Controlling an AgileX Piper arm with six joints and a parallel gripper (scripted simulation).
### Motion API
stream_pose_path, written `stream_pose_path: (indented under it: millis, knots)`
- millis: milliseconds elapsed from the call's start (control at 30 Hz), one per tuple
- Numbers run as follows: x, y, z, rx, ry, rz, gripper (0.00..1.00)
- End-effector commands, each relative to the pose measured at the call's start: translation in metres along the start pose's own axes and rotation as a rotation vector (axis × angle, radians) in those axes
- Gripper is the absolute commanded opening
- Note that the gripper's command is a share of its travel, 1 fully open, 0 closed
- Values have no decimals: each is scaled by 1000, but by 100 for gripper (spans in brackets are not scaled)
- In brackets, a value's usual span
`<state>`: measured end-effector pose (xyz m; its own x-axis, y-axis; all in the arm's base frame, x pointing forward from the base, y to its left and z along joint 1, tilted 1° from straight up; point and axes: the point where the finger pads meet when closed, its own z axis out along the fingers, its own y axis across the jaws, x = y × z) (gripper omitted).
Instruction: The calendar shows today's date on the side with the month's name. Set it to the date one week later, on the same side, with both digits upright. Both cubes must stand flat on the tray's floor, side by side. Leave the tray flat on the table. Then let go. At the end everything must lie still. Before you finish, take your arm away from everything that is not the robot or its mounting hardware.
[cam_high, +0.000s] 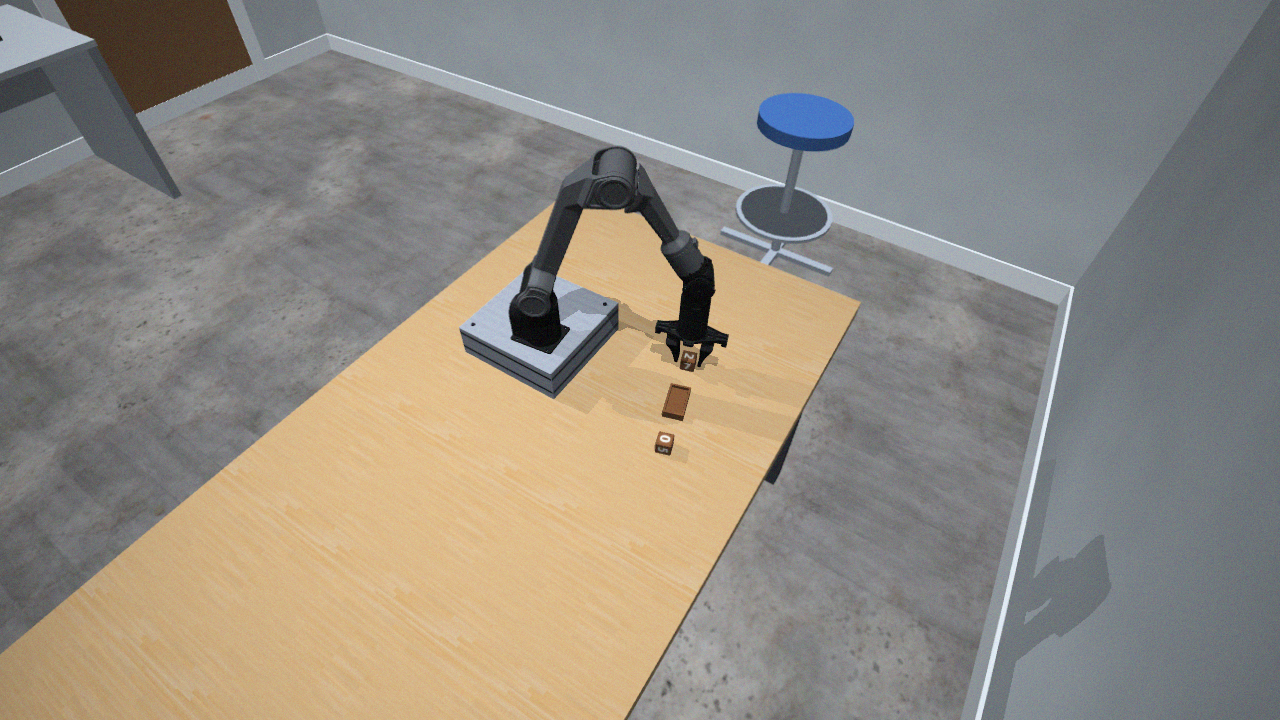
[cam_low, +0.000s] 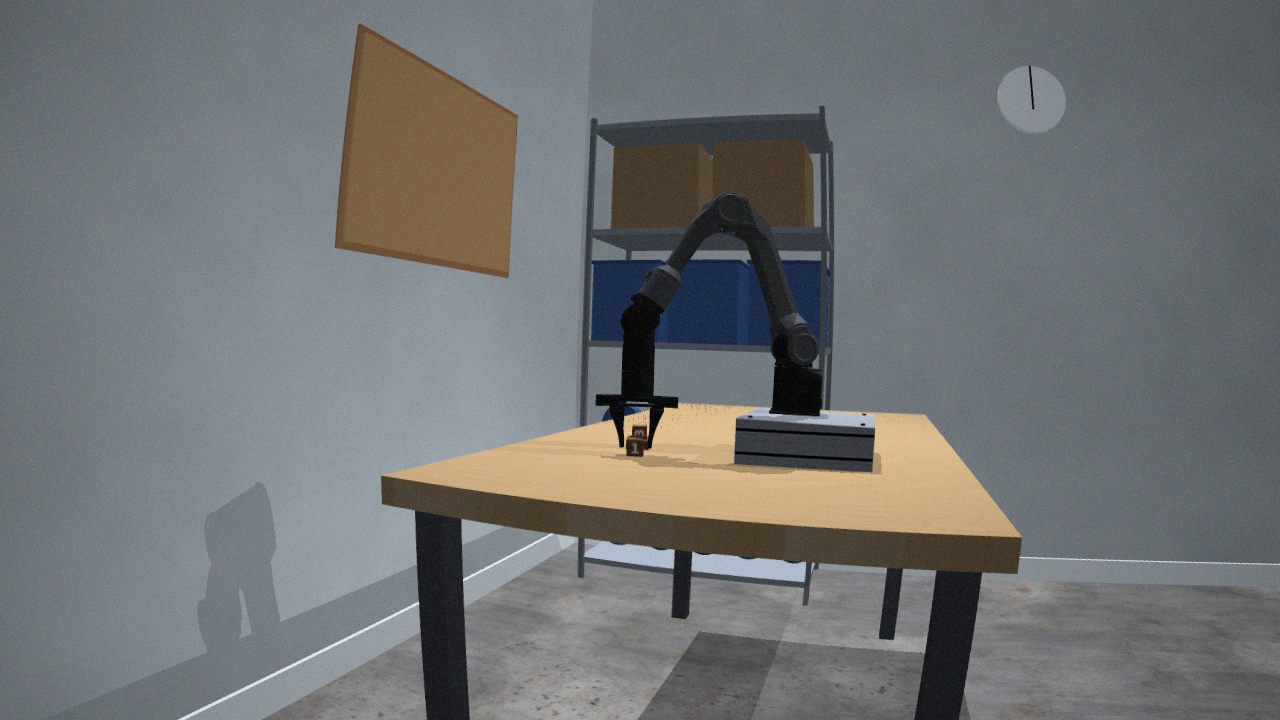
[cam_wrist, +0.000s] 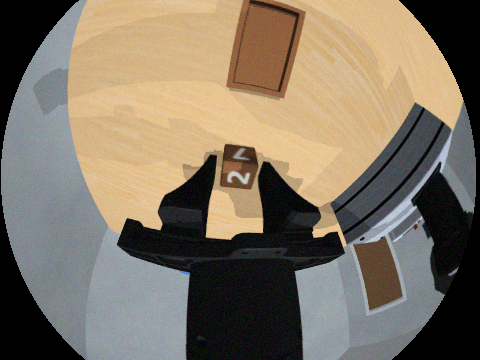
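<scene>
A small brown date cube (cam_high: 687, 360) (cam_low: 639, 432) (cam_wrist: 239, 167) stands on the wooden table (cam_high: 402, 501) between my fingers. In the wrist view it shows a 2 on the face toward me and a 7 beyond it. My gripper (cam_high: 687, 363) (cam_low: 635, 438) (cam_wrist: 238, 166) points straight down around this cube, and its fingers stand open with a small gap to the cube's sides. The empty brown tray (cam_high: 675, 402) (cam_wrist: 266, 47) lies flat just beyond. The second cube (cam_high: 664, 442) (cam_low: 635, 446) stands past the tray with a 0 on top.
The arm's grey base block (cam_high: 539, 334) (cam_low: 803, 438) stands on the table beside the cubes. The table's right edge (cam_high: 810, 385) runs close to the tray. A blue stool (cam_high: 802, 122) stands on the floor behind the table.
</scene>
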<state>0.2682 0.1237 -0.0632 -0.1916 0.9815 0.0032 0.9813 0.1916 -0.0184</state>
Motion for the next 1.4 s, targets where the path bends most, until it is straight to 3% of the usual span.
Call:
stream_pose_path:
  millis: [0,133,600,900,933,1367]
  knots:
    - [1,1,-6,-4,1,-1,61]
    - [1,1,-13,-4,1,-1,61]
    - [0,1,-80,-4,1,-1,61]
    - [0,0,-86,0,0,-1,61]
    - [0,0,-86,0,0,-1,100]
    - [0,0,-86,0,0,-1,100]
